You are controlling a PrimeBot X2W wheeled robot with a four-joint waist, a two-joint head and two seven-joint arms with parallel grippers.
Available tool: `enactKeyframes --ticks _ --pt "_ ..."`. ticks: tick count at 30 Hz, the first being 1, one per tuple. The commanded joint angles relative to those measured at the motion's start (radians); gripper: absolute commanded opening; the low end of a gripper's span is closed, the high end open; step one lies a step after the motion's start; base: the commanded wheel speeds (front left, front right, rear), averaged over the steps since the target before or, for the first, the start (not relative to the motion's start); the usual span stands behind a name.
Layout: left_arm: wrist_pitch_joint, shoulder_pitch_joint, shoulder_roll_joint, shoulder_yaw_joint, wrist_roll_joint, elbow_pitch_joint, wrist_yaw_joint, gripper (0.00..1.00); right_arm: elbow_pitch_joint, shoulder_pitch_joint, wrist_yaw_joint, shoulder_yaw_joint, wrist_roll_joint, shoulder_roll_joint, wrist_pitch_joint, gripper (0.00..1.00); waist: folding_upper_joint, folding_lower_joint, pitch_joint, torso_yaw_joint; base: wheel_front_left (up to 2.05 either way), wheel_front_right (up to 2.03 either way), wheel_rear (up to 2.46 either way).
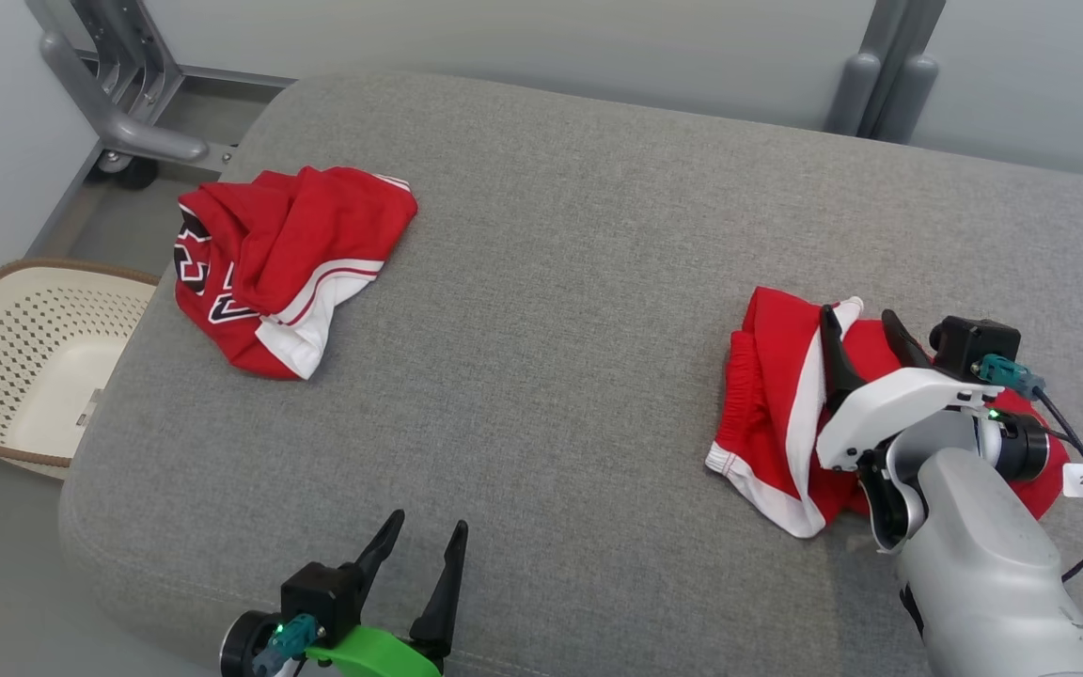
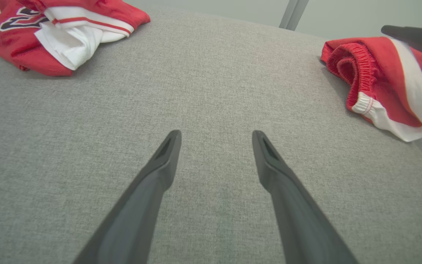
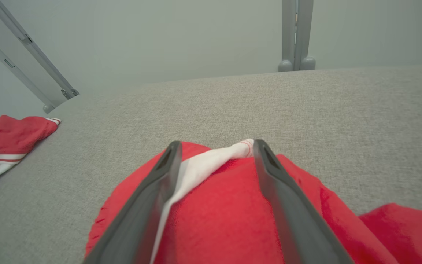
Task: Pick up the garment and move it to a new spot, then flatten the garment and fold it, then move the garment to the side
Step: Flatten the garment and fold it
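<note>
A crumpled red garment (image 1: 772, 395) with a white side stripe and an elastic waistband lies at the right of the grey padded surface (image 1: 560, 310). My right gripper (image 1: 859, 324) is open just above its top. In the right wrist view the two dark fingers (image 3: 152, 198) straddle the red cloth (image 3: 225, 205), with the white stripe between them. My left gripper (image 1: 427, 525) stands open near the front edge, over bare grey fabric (image 2: 211, 91) with nothing between its fingers (image 2: 159, 172). The left wrist view has the garment (image 2: 379, 80) at its right.
A second red garment (image 1: 288, 254), a jersey with white trim and black lettering, is bunched at the back left (image 2: 60, 33) (image 3: 6, 143). A cream laundry basket (image 1: 43, 367) stands on the floor off the left edge. Grey metal frames (image 1: 118, 122) (image 1: 880, 85) stand behind.
</note>
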Motion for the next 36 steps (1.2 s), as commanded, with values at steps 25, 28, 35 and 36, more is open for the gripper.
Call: enactKeyframes --ticks 25,28,35,36 --pt "0.0 0.008 -0.008 -0.015 -0.064 0.008 -0.003 1.0 0.247 -0.164 0.0 0.045 0.041 -0.01 0.005 0.0 0.0 0.0 0.018 0.012 0.0 0.0 0.0" --pt "0.0 0.009 -0.01 -0.014 -0.066 0.014 -0.003 1.0 0.233 -0.169 0.0 0.036 0.05 -0.018 0.001 0.0 0.0 0.0 0.014 0.003 0.0 0.0 0.0" --pt "0.0 0.023 -0.01 -0.001 -0.064 0.009 -0.003 1.0 0.105 -0.121 0.0 -0.032 0.084 -0.043 -0.003 0.0 0.0 0.0 -0.018 -0.046 0.0 0.0 0.0" --pt "0.0 0.025 -0.01 -0.001 -0.065 0.008 -0.003 1.0 0.087 -0.111 0.0 -0.043 0.087 -0.05 -0.003 0.0 0.0 0.0 -0.024 -0.058 0.0 0.0 0.0"
